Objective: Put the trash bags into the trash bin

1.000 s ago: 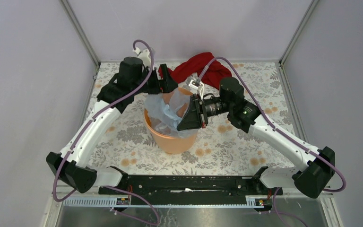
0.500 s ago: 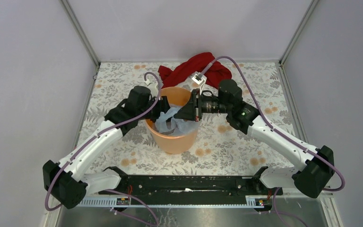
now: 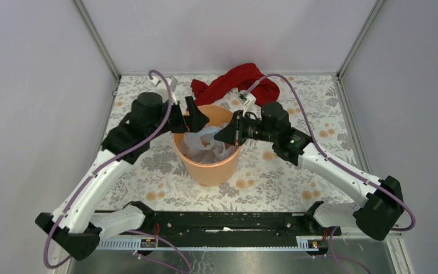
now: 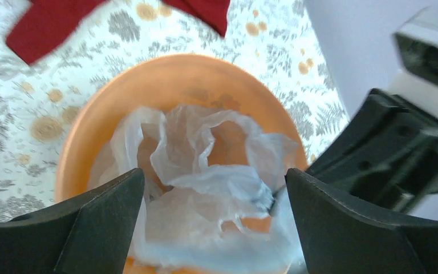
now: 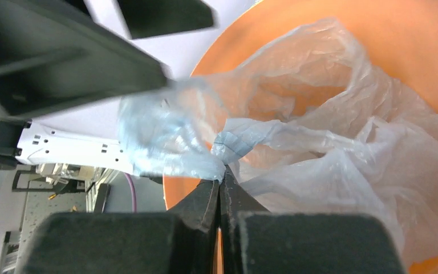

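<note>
1. The trash bag (image 3: 204, 142) is seen bunched inside the trash bin (image 3: 208, 171), which stands on the flowered table (image 3: 148, 165) between the two arms.
2. A fold of the film is pinched by the right gripper (image 5: 221, 184), whose fingers are pressed together just at the bin's rim. The left gripper (image 4: 214, 177) is spread wide over the bin's mouth, and nothing is held in it.
3. If the right arm is drawn back with the pinch kept, the flimsy film is likely to be dragged up over the rim and out of the bin.
4. Film this light may also cling to the fingers once they are parted, so part of it could be lifted out.
5. The bin could be nudged or tipped, since both grippers are close to its rim. Contact between the two grippers is a further risk.
6. The bin's bottom is covered by film. Whether one bag or several are inside cannot be told.
7. In the right wrist view a blurred pale blue patch is seen by the rim. Whether it hangs outside the bin cannot be made out.
8. The red cloth (image 3: 234, 80) behind the bin is partly hidden by the arms.
</note>
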`<action>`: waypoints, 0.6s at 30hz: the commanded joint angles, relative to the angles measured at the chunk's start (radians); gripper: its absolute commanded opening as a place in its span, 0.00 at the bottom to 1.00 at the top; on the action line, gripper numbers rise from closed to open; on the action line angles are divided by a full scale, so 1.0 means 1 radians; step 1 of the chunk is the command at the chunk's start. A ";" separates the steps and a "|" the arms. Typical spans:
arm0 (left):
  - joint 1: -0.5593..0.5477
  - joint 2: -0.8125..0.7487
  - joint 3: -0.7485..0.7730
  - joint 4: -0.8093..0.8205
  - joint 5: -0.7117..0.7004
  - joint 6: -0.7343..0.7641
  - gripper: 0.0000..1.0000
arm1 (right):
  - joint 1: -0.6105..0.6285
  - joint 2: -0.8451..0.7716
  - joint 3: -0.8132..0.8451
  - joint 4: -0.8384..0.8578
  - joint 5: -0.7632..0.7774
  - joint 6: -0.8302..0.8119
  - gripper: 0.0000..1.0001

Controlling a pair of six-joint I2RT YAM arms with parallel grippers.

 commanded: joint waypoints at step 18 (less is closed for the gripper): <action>0.004 -0.192 -0.194 0.329 0.280 -0.643 0.86 | 0.052 -0.066 0.055 0.060 0.153 0.034 0.00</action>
